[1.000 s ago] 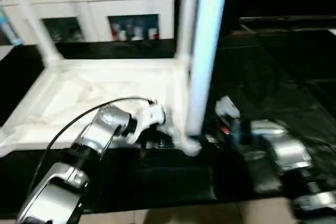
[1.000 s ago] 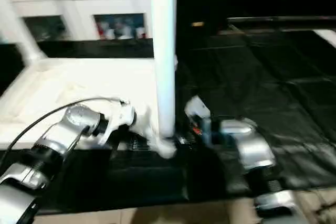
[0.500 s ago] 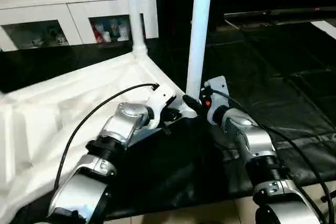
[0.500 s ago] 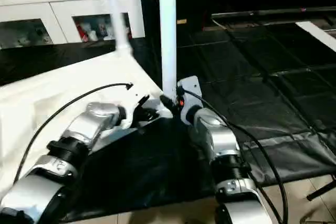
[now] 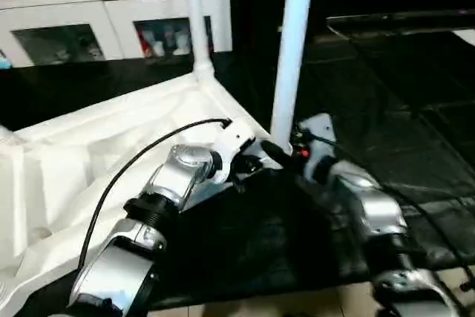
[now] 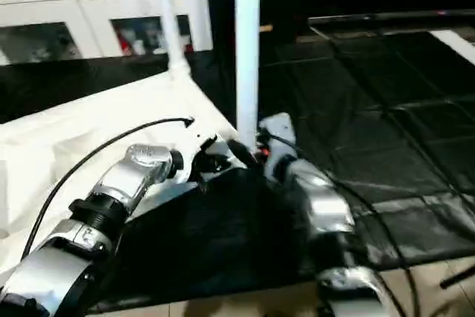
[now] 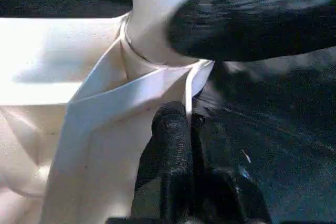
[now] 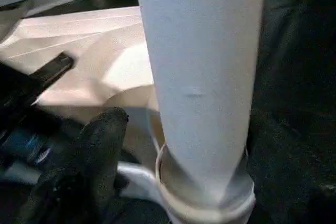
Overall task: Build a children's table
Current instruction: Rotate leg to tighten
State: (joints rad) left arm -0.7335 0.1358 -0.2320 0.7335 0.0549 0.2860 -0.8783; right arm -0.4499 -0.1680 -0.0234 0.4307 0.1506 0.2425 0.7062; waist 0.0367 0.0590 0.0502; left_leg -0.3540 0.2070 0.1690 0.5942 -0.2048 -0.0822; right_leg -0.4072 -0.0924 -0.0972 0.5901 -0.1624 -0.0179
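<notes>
White plastic is being worked at the near corner of the upturned table top [image 5: 89,154], which is lying ribbed side up on the black floor mat [image 5: 386,124] with three legs already standing in their sockets — among them the near leg [image 5: 291,50] at the corner between the arms, the far leg [image 5: 194,20] at the corner towards the cabinet [image 5: 111,5]. Compared with a second ago, the top is being seen swung round on the mat, so that its near corner is now pointing between the two forearms, though part of that shift is being caused by the head camera moving. The right gripper [image 8: 100,145] is being let go of the near leg: one black finger is seen standing beside the tube and off it, whereas half a second ago it was pressed close at the base; how far its jaws have parted cannot be told with certainty. The left gripper [image 7: 176,145] is being held closed, its fingers pinched together on the thin rim of the top just beside the socket. It is being judged that the near leg is now seated and the top is being turned for the remaining corner. The leg is being shown as a smooth, slightly tapered round tube with a raised collar at the socket [image 8: 205,203]; the underside is being shown as thin, matte, folded ribs — light and likely to slide on the glossy mat.
</notes>
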